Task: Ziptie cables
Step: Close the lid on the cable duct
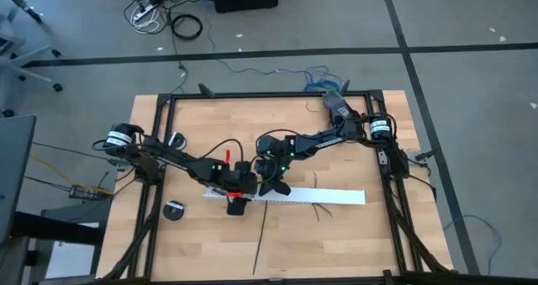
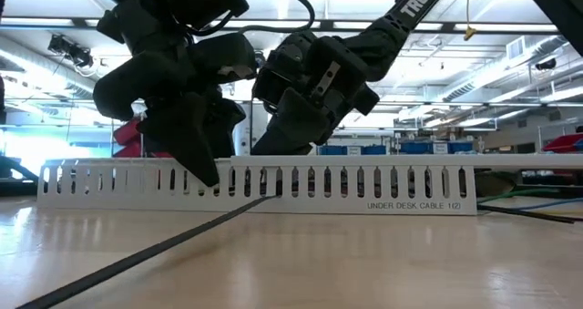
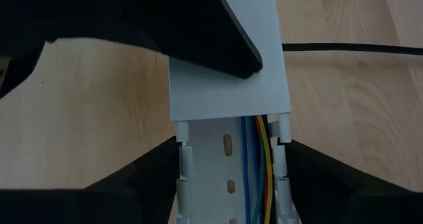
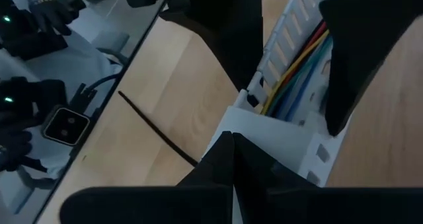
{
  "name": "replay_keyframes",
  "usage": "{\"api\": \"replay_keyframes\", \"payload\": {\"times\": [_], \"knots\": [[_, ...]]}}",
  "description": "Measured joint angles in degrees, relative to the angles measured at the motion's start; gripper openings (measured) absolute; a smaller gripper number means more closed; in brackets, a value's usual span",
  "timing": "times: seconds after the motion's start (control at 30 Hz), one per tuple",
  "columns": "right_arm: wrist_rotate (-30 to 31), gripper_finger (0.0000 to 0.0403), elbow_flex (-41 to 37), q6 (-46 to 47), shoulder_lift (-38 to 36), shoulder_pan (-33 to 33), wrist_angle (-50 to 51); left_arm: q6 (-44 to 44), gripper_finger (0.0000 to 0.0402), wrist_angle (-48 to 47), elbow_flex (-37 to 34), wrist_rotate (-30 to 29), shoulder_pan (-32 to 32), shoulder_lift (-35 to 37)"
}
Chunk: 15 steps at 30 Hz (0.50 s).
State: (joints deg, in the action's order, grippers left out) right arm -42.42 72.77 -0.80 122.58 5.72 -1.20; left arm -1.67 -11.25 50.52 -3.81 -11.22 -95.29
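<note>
A long white slotted channel (image 1: 328,196) lies flat on the wooden table. A flat white cover (image 3: 228,92) closes part of it. In the uncovered part run the cables (image 3: 258,178), blue, green, yellow and orange, also seen in the right wrist view (image 4: 297,72). The ziptie (image 1: 261,234), a thin black strip, lies on the wood on the channel's near side, one end at its wall (image 2: 269,198). My left gripper (image 1: 236,192) straddles the channel near its left end. My right gripper (image 1: 271,184) is shut, just to the right, over the cover. My left gripper has the channel between its two fingers, one on each slotted side wall (image 3: 182,161) (image 3: 281,159). The fingers slant down from above and lie across the channel. The channel stays flat on the table. My right gripper has its shut fingertips (image 4: 232,141) on the cover's top face (image 4: 264,145), near the cover's end where the cables come out. It slants down from the far right.
Black frame rails (image 1: 160,176) run around the table. A round black part (image 1: 174,210) lies near the left rail. A black cord (image 3: 344,47) crosses the wood beside the channel. Bare wood stretches toward the near edge (image 1: 336,243).
</note>
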Motion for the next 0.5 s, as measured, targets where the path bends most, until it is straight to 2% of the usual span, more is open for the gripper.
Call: {"api": "replay_keyframes", "payload": {"times": [0.23,0.4,0.5], "knots": [[2.2,0.0,0.7,-2.4,-2.1,-0.1,0.7,-1.3,0.0239,-0.2,0.0,-0.3,0.0,0.0],[9.2,0.0,0.7,-4.0,-6.0,0.0,5.5,-3.5,0.0239,-1.1,0.2,-1.5,0.1,0.0],[10.6,0.0,0.7,-4.2,-7.3,0.1,10.3,-4.5,0.0239,-1.4,0.2,-0.8,-0.1,0.0]]}}
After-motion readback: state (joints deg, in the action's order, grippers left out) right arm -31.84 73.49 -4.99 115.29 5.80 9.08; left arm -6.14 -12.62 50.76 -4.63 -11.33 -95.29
